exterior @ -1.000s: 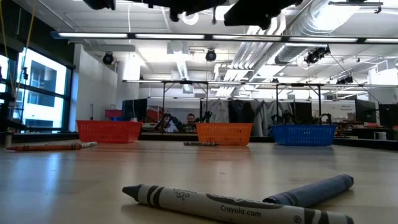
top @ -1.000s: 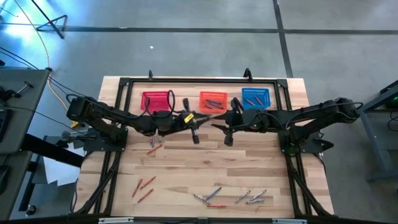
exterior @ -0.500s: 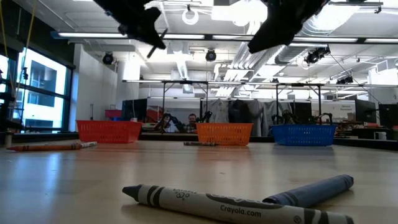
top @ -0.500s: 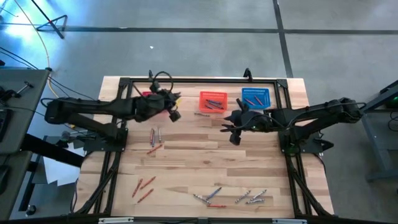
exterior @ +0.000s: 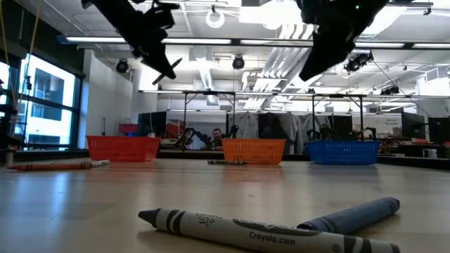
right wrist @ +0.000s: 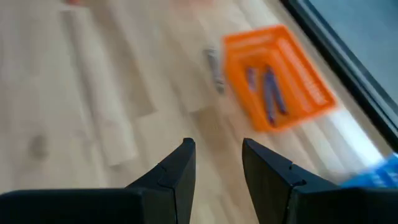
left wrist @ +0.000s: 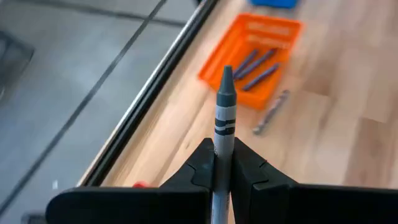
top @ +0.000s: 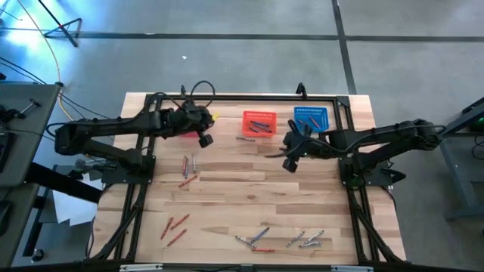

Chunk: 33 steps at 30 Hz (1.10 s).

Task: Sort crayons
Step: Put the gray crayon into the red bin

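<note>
My left gripper (top: 206, 127) is high over the table's far left, above the red basket (exterior: 123, 147), and is shut on a grey crayon (left wrist: 224, 106). My right gripper (top: 290, 156) is open and empty in the air, in front of the orange basket (top: 259, 123) and the blue basket (top: 311, 119). Bluish crayons (left wrist: 256, 64) lie in the orange basket. One grey crayon (left wrist: 270, 112) lies on the table against the orange basket's front. More crayons lie loose at the left middle (top: 187, 171), at the front left (top: 174, 227) and at the front (top: 280, 240). My left gripper pinches the grey crayon's lower shaft (left wrist: 222, 146) between its two fingers. The crayon lies along the fingers, and its pointed end (left wrist: 226, 76) sticks out ahead of them toward the orange basket. It is lifted clear of the table and slants downward in the low view (exterior: 167, 72).
The three baskets stand in a row along the table's far edge, inside a black frame (top: 227, 97). In the low view a grey crayon (exterior: 246, 230) and a bluish one (exterior: 351, 214) lie near the front edge. People sit in the room behind the table (exterior: 200, 138).
My left gripper has gone from the table's middle, where it stood close to my right gripper, down and toward the far left, over the red basket. My right gripper has drawn back a little toward the table's right edge.
</note>
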Each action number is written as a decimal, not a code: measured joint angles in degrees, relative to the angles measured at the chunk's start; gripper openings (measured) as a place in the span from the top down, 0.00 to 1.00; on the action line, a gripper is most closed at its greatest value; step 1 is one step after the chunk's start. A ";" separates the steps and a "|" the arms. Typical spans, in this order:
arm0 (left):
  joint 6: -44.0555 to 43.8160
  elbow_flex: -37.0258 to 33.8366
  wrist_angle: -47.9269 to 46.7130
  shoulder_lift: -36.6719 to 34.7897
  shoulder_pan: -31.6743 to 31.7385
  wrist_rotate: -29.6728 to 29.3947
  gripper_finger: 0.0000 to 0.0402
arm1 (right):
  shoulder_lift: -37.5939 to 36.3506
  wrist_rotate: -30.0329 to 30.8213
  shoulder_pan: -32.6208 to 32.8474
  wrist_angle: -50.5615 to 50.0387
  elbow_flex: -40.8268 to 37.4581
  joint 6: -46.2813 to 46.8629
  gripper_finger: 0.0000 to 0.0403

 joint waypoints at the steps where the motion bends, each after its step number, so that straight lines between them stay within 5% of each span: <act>1: -1.21 0.00 -0.43 0.00 1.19 -0.12 0.98 | 0.00 0.87 -0.86 -0.54 0.00 0.47 0.69; 10: -9.76 0.00 -7.80 0.00 12.20 -0.35 0.98 | 0.00 4.08 -12.47 -1.65 0.00 1.37 0.69; 18: -19.30 0.00 -15.15 0.00 19.50 1.47 0.98 | 0.02 0.50 -20.97 -2.38 0.00 -1.04 0.69; 23: -19.70 0.00 -14.76 0.02 21.40 4.94 0.97 | 0.02 -1.34 -23.20 -2.13 0.00 -3.56 0.69; 33: -17.80 0.00 -15.08 1.66 22.05 2.56 0.88 | 0.02 -1.42 -23.49 -1.90 0.00 -7.85 0.69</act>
